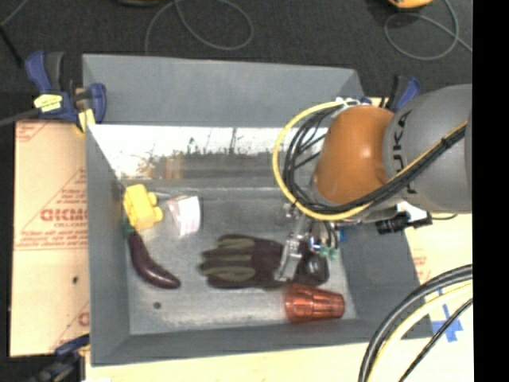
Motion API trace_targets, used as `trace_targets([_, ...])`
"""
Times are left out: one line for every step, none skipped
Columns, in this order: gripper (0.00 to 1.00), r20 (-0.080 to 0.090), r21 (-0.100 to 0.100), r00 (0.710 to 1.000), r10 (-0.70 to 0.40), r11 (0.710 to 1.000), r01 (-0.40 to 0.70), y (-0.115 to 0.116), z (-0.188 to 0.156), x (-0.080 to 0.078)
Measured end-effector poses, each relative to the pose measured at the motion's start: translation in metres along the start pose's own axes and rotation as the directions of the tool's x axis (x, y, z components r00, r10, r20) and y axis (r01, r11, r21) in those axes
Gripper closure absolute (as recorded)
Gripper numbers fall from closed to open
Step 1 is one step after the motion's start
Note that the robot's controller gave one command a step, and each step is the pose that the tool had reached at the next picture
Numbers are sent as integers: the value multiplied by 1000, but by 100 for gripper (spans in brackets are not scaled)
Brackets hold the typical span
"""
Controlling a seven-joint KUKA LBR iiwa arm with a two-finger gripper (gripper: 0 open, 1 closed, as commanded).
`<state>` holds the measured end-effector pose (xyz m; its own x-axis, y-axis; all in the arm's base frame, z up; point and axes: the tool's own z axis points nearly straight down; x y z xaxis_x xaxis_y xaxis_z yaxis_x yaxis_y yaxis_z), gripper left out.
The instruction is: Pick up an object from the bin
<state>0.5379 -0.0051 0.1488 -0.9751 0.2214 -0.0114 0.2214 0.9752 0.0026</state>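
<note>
My gripper [291,255] is low in the right half of the bin, right over the wrist end of a dark brown glove [235,262] that lies flat on the floor with its olive-tipped fingers pointing left. Just in front of the gripper, a ribbed copper-red cup [315,304] lies on its side near the bin's front right corner.
Along the left side lie a purple toy eggplant [149,264], a yellow block-like toy [141,206] and a crumpled white piece [183,213] beside it. The arm's orange cover and looped cables hang above the bin's right back part.
</note>
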Motion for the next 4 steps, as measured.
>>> trace_targets([0,1,2,998,61,998,-61,6,71,4])
trace_targets([100,5,0,997,-71,997,71,22,77,7])
trace_targets([100,5,0,997,-71,997,71,22,77,7])
trace_targets([100,2,1,997,-71,997,71,22,73,8])
